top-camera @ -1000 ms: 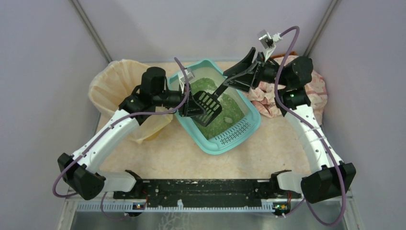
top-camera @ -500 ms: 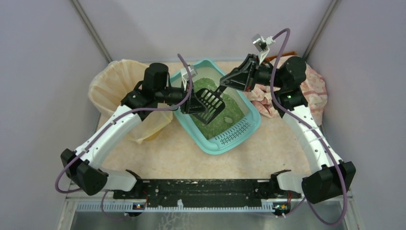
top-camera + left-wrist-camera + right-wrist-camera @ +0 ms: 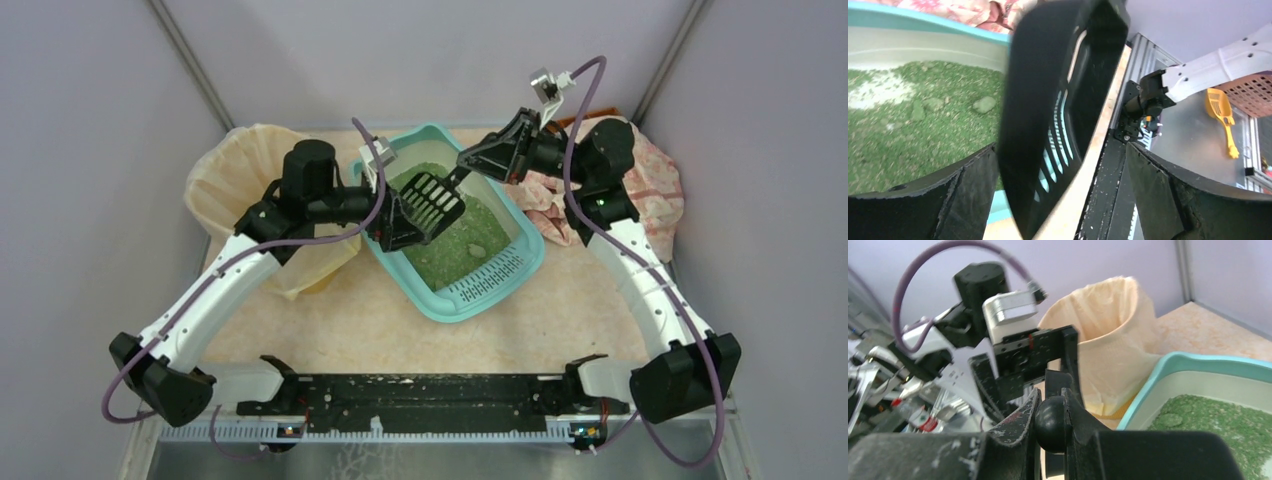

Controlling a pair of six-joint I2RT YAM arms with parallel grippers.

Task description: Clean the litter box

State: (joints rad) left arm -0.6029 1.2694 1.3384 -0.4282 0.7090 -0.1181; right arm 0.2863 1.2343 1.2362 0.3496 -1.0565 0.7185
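Observation:
The teal litter box (image 3: 500,282) sits mid-table with green granules (image 3: 455,240) and one pale clump (image 3: 477,249) inside. A black slotted scoop (image 3: 432,197) hangs tilted above the granules. My right gripper (image 3: 468,160) is shut on the round end of the scoop's handle (image 3: 1050,422), pinched between both fingers. My left gripper (image 3: 395,215) stands wide open around the scoop's head (image 3: 1058,100), with a gap on the right finger's (image 3: 1193,200) side. The left wrist view shows the box rim (image 3: 923,22) and a clump (image 3: 984,104).
A beige bag-lined bin (image 3: 245,185) stands left of the box, close under the left arm, and shows in the right wrist view as the bin (image 3: 1108,335). A pink patterned cloth (image 3: 650,190) lies at the right. A yellow scoop (image 3: 1220,107) lies off the table.
The left gripper has opened and let go of the scoop's head. The right gripper has shut on the handle. The scoop has barely moved.

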